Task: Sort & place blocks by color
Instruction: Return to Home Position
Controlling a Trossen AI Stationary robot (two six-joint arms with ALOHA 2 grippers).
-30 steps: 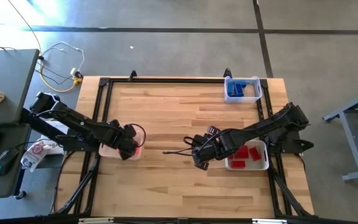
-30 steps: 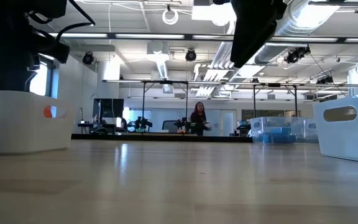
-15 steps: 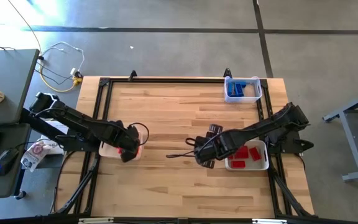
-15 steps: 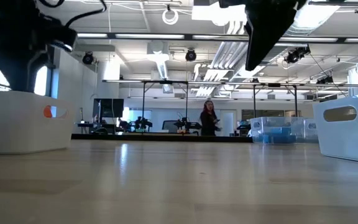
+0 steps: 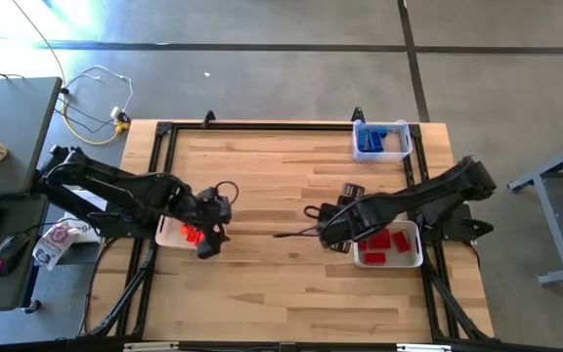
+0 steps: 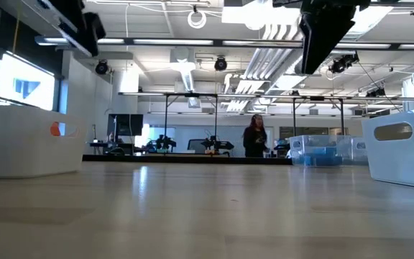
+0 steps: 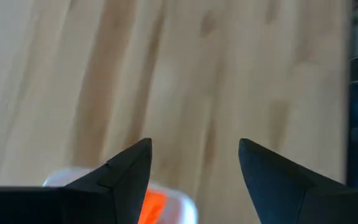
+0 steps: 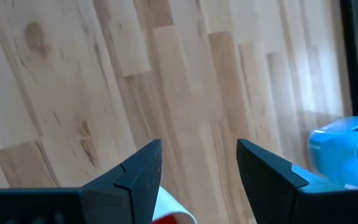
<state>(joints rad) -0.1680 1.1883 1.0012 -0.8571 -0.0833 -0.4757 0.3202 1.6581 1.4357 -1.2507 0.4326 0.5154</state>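
left gripper [image 7: 194,146] raised off left tray [image 5: 164,237] since one second ago, jaws apart, empty; orange blocks [image 5: 192,234] now uncovered inside. right gripper [image 8: 199,146], also apart, pulled back beside red blocks [image 5: 389,241]. blue blocks [image 5: 369,143] in far tray. sorting looks finished

I see the left arm [image 5: 115,186] reaching inward from the left, long and nearly straight. The left gripper [image 5: 209,233] sits at its inner end. On its wrist camera the fingers [image 7: 126,171] stand wide apart, with nothing between them. The right arm [image 5: 428,196] mirrors this from the right. The right gripper [image 5: 326,231] is likewise spread and empty. In the low view I catch only dark arm parts at the upper edge.
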